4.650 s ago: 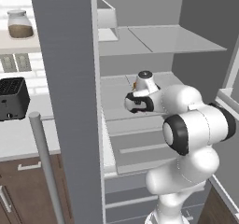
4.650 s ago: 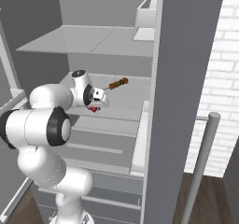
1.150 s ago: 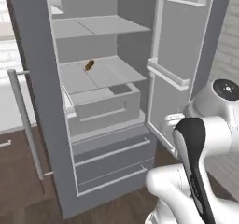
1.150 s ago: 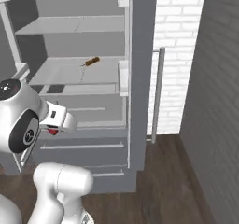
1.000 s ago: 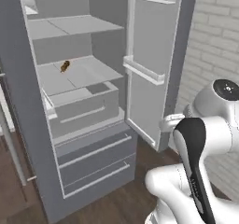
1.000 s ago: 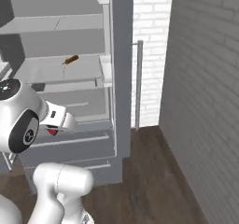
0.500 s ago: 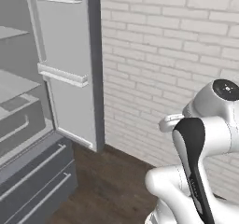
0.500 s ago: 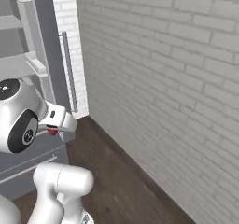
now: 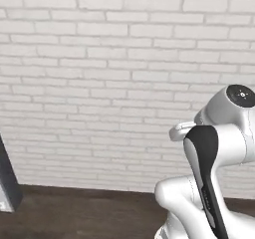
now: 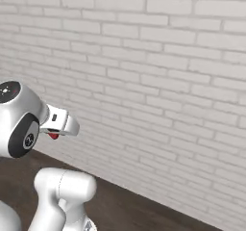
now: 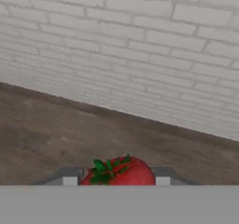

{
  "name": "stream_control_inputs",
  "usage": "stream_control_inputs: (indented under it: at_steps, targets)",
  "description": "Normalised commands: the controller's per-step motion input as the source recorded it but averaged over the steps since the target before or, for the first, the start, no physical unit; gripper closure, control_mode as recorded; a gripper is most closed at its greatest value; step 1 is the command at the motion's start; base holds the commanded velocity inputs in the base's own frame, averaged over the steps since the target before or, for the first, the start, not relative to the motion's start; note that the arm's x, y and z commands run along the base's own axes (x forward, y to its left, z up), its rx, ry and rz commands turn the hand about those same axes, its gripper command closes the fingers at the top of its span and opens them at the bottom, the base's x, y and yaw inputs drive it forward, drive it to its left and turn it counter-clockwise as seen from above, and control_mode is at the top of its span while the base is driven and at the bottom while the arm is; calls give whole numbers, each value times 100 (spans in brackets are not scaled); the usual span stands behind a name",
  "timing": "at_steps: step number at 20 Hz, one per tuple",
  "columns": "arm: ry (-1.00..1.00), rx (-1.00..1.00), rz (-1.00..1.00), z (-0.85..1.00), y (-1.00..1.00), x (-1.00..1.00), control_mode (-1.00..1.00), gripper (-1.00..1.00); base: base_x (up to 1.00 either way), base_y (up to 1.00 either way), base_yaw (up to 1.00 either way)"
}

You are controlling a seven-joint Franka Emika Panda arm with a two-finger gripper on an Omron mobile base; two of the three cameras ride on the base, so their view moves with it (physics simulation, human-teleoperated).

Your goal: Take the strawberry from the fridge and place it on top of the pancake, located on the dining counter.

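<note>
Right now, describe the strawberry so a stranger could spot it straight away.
Start at the white brick wall, then drop to the dark wood floor below it. In the hand view, the strawberry sits between the jaws, the one bright red thing, with a green leafy cap.

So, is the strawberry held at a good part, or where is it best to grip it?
The hand grips the strawberry across its red body, a finger on each side, leafy cap free. That seems right: the widest, roundest part, from the sides.
</note>
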Motion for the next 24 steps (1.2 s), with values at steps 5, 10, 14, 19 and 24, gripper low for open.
stream_control_inputs:
  at_steps: [5, 10, 14, 19, 24]
  targets:
    - [0, 0, 0, 0, 0, 0, 100, 100, 35, -59, -68]
    - [0, 0, 0, 0, 0, 0, 100, 100, 58, -41, -66]
    - [0, 0, 0, 0, 0, 0, 100, 100, 63, -18, -70]
    - [0, 0, 0, 0, 0, 0, 100, 100, 56, -20, -73]
    - [0, 0, 0, 0, 0, 0, 100, 100, 70, -5, -71]
